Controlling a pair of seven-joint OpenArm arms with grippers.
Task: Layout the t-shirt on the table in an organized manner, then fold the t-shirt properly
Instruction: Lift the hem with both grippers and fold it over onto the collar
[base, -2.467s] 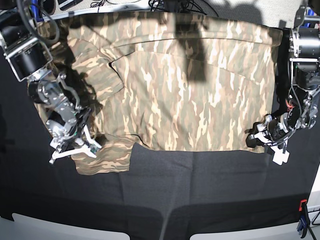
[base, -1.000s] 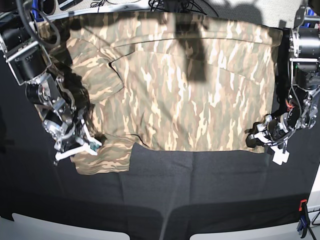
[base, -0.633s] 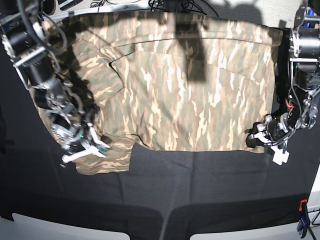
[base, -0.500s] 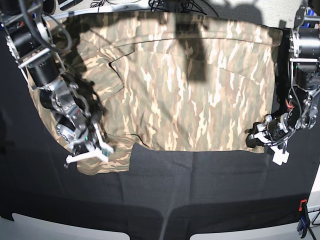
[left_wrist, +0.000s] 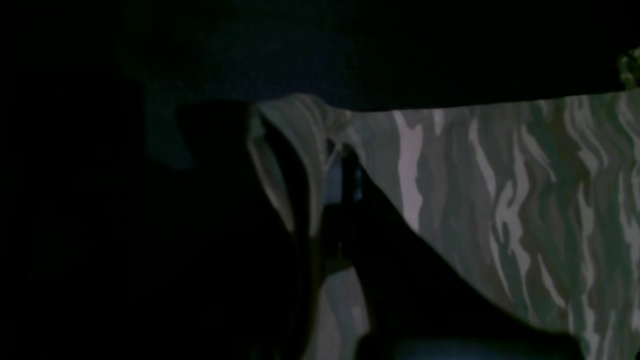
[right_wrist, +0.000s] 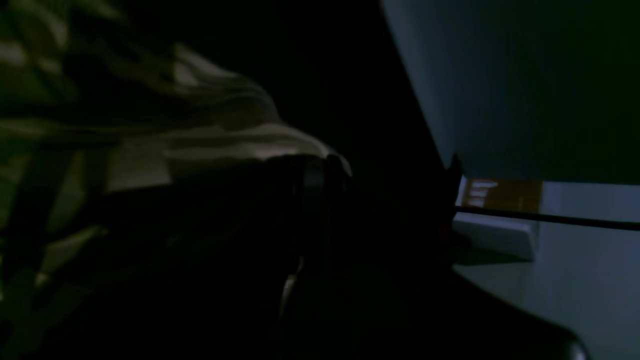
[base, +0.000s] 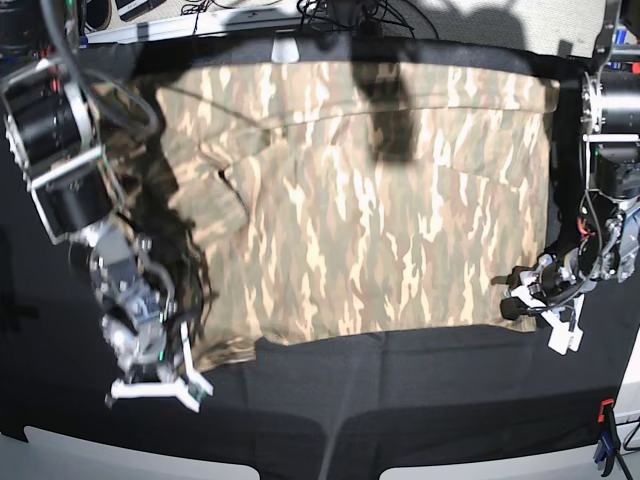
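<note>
My right gripper and left gripper each pinch a near corner of the t-shirt, spread across the table; the limp, light cloth looks best held at hem corners, kept taut.
</note>
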